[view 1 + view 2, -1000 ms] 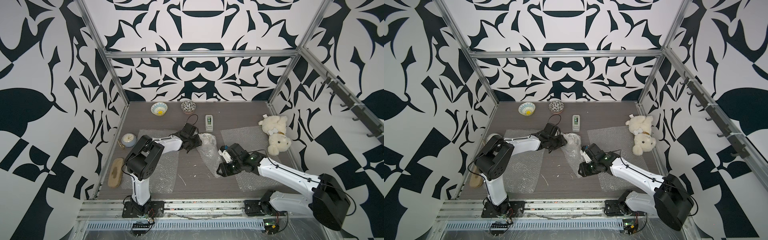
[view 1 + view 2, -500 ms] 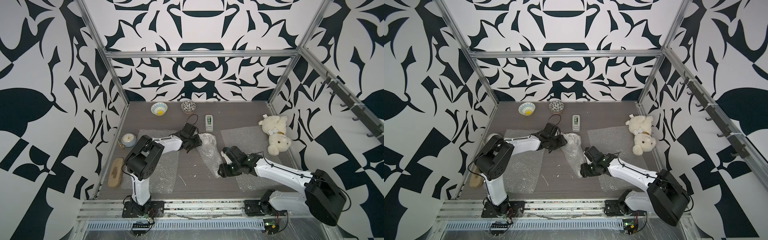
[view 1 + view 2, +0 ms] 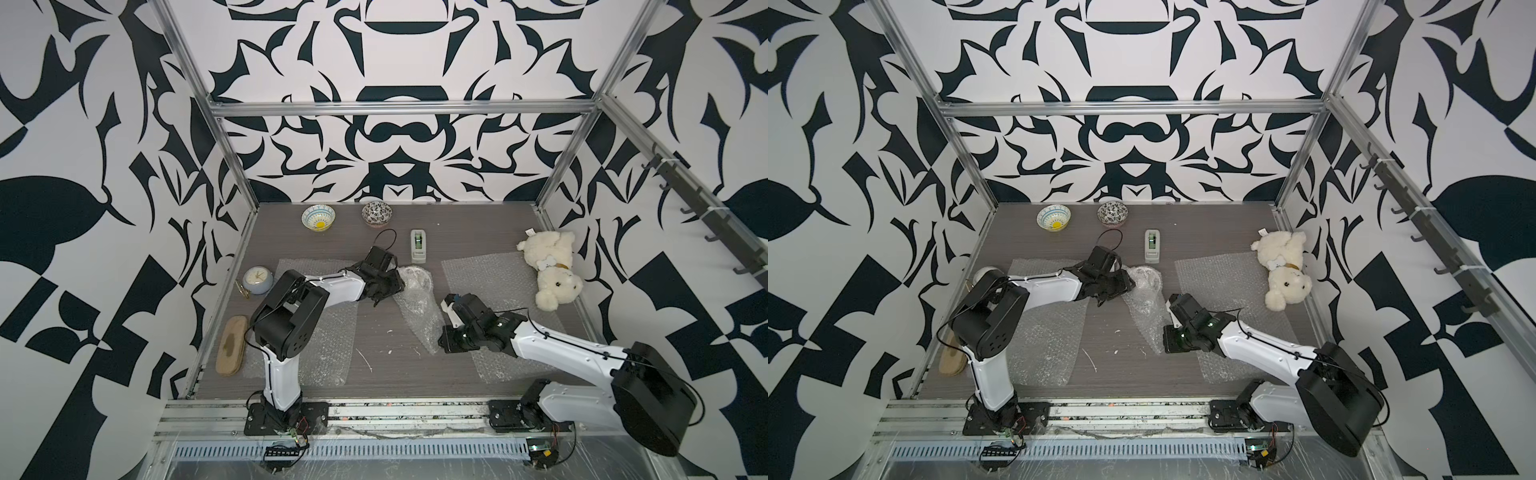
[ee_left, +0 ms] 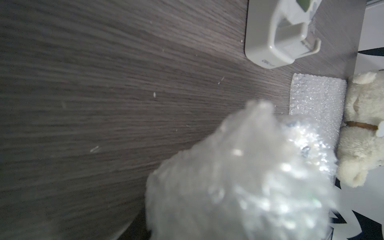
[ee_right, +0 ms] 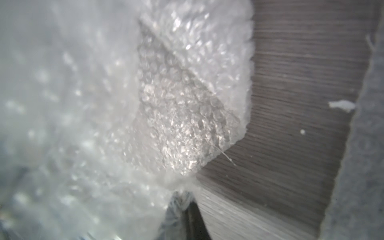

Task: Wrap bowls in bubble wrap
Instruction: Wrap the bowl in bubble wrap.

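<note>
room: black-and-white patterned walls, metal frame, dark wood-grain bench (image 3: 374, 324).
loose bowls: pale blue bowl (image 3: 318, 217) with yellow centre and floral bowl (image 3: 377, 213), upright at the back of the bench, near each other, both bare.
third bowl: a round rim shows through the crumpled middle sheet (image 3: 419, 307) at bench centre; pattern hidden.
flat sheets: left sheet (image 3: 328, 349) and right sheet (image 3: 482, 274) spread flat, no bowl on either.
left end effector (image 3: 392, 284): at the bowl end of the bundle; jaws hidden by wrap, can't tell if pinching.
right end effector (image 3: 444, 345): pressed together on the middle sheet's near tail; wrist view shows the wrap edge gathered into it.
handling, wrap: light, soft, slick, springy; likely unfolds if let go. Take it by a corner or edge and keep tension.
handling, bowls: look ceramic, so stiff, smooth, fragile; grip the rim, set down gently.
writing: small maker's mark on the tape dispenser (image 4: 276, 41) base, too blurred to read; nothing else legible.
other: teddy bear (image 3: 548, 274) touching the right sheet; alarm clock (image 3: 257, 280) beside the left sheet.
</note>
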Robot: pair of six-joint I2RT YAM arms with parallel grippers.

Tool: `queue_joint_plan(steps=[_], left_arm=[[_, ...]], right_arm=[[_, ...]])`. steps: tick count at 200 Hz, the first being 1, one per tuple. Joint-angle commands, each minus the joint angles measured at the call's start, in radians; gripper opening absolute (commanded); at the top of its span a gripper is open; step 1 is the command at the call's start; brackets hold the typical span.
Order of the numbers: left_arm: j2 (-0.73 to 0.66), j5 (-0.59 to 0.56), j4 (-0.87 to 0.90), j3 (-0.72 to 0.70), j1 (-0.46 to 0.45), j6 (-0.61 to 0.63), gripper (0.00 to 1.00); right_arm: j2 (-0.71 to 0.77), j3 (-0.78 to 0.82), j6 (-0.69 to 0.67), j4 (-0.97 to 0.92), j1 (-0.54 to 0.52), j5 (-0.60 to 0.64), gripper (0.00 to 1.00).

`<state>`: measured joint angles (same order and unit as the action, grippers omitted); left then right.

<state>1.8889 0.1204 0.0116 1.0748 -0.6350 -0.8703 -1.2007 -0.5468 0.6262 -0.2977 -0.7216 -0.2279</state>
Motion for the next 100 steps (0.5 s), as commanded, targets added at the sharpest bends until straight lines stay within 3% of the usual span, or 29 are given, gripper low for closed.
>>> queue_joint_plan(steps=[1, 47, 100], left_arm=[[0.024, -0.012, 0.028, 0.002, -0.007, 0.019, 0.50], [0.038, -0.069, 0.092, 0.036, -0.054, 0.077, 0.50], [0.052, -0.053, 0.017, -0.006, -0.065, 0.083, 0.50]], right_arm=[[0.062, -0.045, -0.024, -0.025, 0.005, 0.068, 0.00], [0.066, -0.140, -0.101, -0.018, 0.096, 0.081, 0.00], [-0.106, -0.323, -0.209, 0.038, 0.137, 0.073, 0.00]])
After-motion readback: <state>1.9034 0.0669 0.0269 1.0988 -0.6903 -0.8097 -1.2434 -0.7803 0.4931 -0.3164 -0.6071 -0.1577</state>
